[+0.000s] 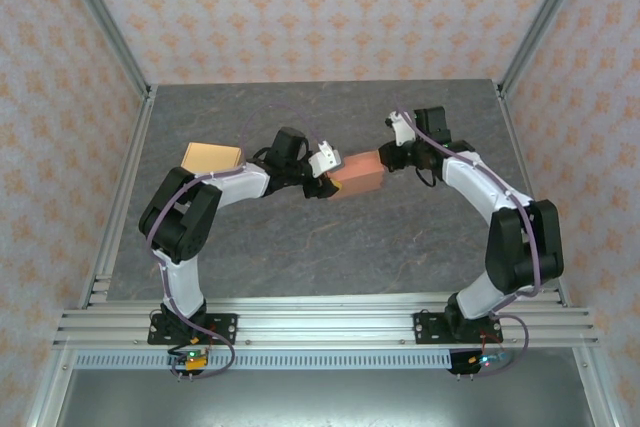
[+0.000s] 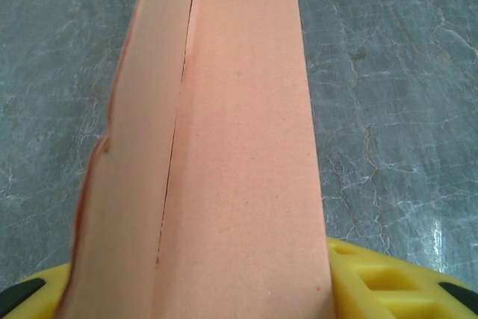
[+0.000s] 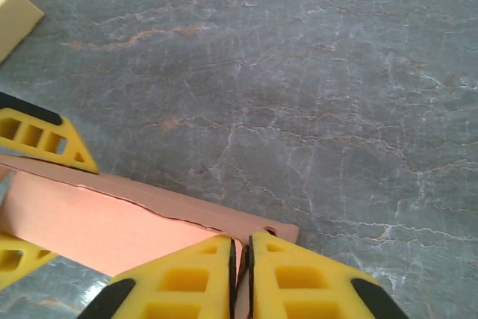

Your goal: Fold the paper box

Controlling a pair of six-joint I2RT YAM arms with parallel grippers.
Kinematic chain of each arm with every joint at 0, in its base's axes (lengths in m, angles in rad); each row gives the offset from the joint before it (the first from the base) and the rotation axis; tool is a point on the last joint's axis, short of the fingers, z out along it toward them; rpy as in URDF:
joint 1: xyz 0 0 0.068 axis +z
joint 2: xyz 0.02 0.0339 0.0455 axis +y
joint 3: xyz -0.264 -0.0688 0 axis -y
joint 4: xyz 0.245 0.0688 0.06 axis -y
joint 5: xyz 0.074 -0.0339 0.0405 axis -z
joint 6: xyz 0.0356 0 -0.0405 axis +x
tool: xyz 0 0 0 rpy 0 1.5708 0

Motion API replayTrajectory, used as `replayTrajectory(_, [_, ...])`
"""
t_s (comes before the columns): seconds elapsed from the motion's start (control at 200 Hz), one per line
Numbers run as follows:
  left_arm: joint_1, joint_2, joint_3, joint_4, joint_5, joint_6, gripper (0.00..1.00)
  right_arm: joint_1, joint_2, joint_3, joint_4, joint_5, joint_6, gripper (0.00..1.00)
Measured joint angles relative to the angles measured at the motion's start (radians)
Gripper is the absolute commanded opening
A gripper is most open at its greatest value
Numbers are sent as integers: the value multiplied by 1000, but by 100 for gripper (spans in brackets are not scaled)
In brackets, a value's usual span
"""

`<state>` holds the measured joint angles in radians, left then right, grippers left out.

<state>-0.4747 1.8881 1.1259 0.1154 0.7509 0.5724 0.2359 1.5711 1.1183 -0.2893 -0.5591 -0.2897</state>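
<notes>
We have white arms (image 1: 235, 184) with black joints, thin purple cables (image 1: 163, 272) and yellow fingers (image 3: 299, 278) with holes.

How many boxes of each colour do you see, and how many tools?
Pink box: 1
Tan box: 1
Tools: 0
Total: 2

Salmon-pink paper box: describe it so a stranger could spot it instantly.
On the grey marble-patterned table, look to the middle, where the two arms meet. The salmon-pink paper box is held between the left hand and right hand. The tan paper box at left is yellower and unheld.
</notes>
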Motion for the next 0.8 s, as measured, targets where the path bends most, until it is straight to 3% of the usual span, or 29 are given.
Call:
replayTrajectory(0.285, [0, 0, 6, 3, -27, -24, 52, 30, -24, -65, 107, 87, 66, 3])
replayTrajectory(0.556, [18, 0, 6, 43, -58, -80, 60, 56, -65, -162, 240, 161, 119, 0])
replayTrajectory(0.646, [19, 0, 5, 64, -73, -100, 68, 58, -75, -193, 283, 179, 134, 0])
replayTrajectory(0.711, [19, 0, -2, 87, -84, -114, 80, 58, -81, -209, 304, 196, 146, 0])
replayTrajectory(0.746, [19, -2, -11, 99, -90, -124, 98, 58, -82, -212, 310, 203, 154, 0])
replayTrajectory(0.801, [19, -10, -38, 115, -106, -146, 100, 58, -84, -216, 319, 214, 168, 0])
